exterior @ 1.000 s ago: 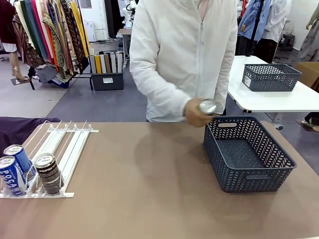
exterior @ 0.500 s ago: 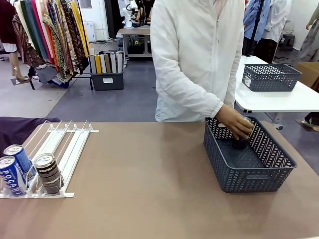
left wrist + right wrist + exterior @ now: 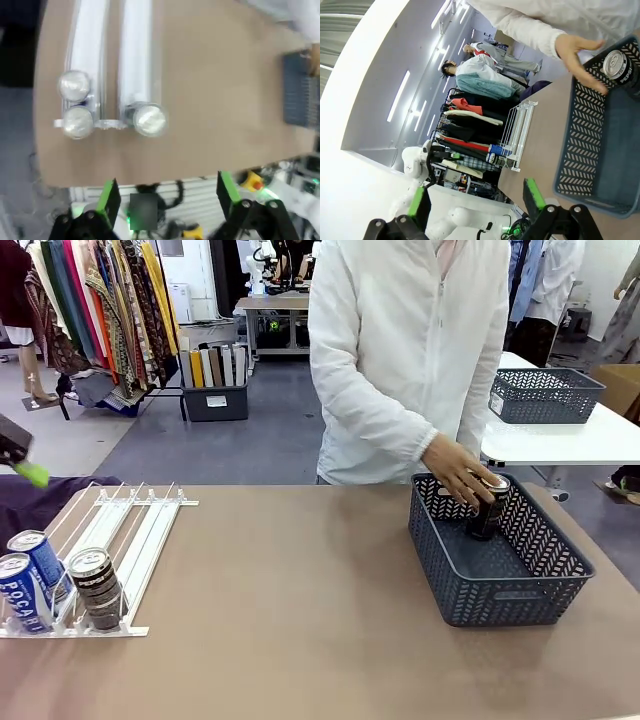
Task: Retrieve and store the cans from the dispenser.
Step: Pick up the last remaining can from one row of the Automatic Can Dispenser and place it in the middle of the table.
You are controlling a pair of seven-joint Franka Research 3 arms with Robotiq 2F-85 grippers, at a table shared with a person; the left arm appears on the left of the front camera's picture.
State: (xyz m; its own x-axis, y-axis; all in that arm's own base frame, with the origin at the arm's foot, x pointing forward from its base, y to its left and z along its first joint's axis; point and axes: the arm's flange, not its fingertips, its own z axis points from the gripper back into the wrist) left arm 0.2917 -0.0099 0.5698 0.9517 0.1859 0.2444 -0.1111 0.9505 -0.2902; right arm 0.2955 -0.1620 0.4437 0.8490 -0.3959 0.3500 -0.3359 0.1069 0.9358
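Black can [image 3: 488, 512] upright in grey basket [image 3: 512, 600] — person's hand [image 3: 455, 476] at it

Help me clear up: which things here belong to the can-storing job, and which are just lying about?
Job: dispenser, Pocari cans, black can beside them, Pepsi can, grey basket holding it.
Lying about: far basket, clothes rail, crate of folders.
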